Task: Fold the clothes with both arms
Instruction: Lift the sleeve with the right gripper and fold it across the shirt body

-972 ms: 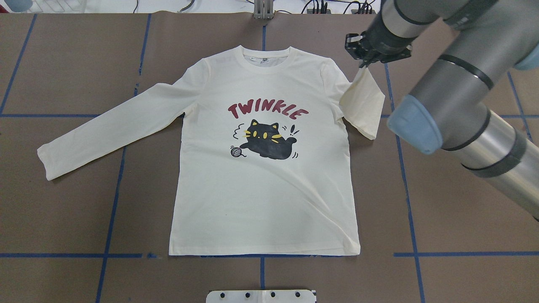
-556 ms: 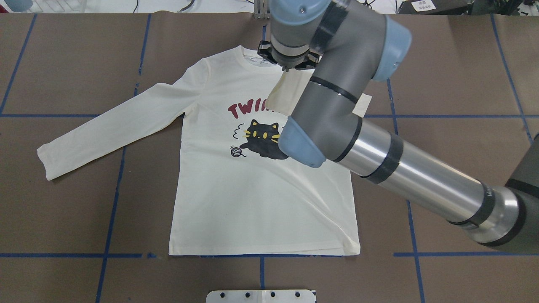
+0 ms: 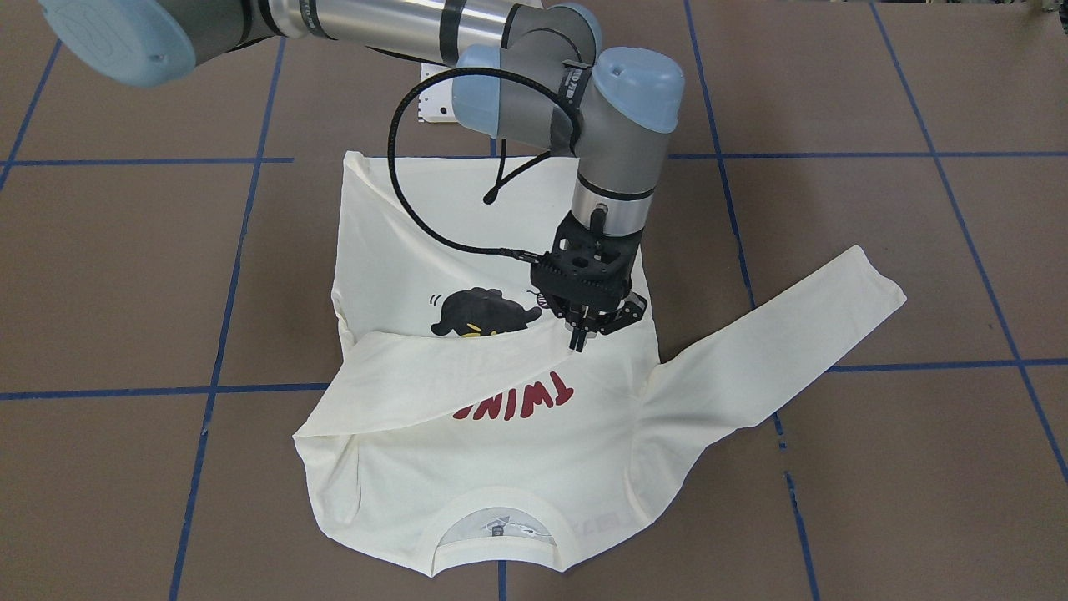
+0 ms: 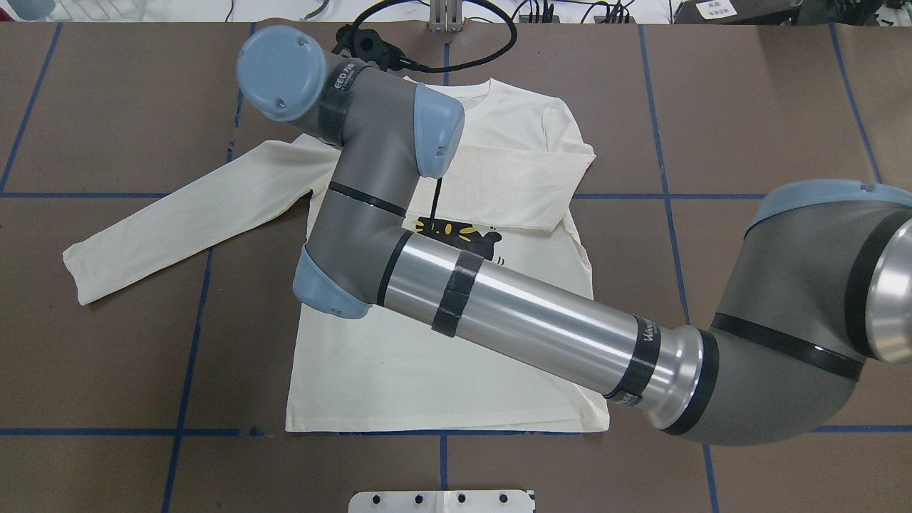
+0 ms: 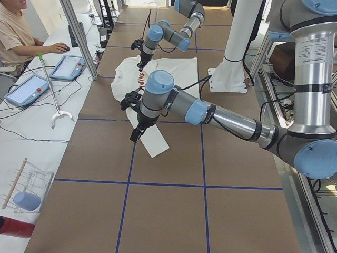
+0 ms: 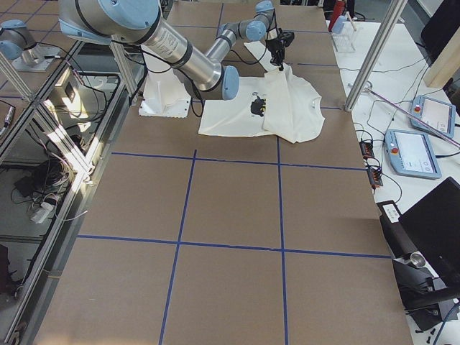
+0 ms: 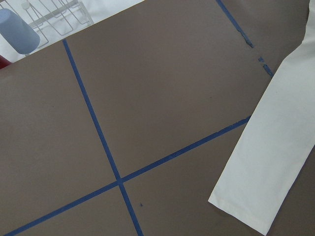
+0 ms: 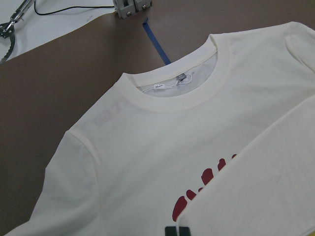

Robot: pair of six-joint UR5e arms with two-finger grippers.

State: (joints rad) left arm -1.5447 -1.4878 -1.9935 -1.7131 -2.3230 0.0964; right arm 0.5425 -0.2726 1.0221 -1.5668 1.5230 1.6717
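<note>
We see a table [image 4: 92, 356] covered in brown paper and marked into squares with blue tape [image 4: 107, 432]. Past its far side a person [image 5: 16, 34] sits at a white bench with 2 tablets [image 5: 26, 89], and a white pedestal [image 5: 237, 47] stands on the robot's side. The T-shirt [image 4: 442, 370] lies print-up in the middle of the table, hem nearest the robot, collar [image 3: 496, 501] on the far side. Its left sleeve [image 4: 178, 221] lies stretched out flat to the left. The right sleeve [image 3: 434, 367] is folded across the chest, covering the end of the red lettering [image 3: 515, 403] and leaving the cat [image 3: 480, 315] in view. The right gripper [image 3: 578, 340] points down at that sleeve's cuff, its fingers drawn narrow and pinching the cloth. The left gripper [image 5: 135, 138] shows only in the view from the left end, raised near the left sleeve's cuff, and we cannot tell whether it is wide or narrow. Against 0.6 s ago, the right arm [image 4: 527, 313] has swung further left over the shirt, carrying the cuff from beside the collar down across the chest. 1 s ago that sleeve was held up outside the right shoulder. The left sleeve and the hem lie where they were.
</note>
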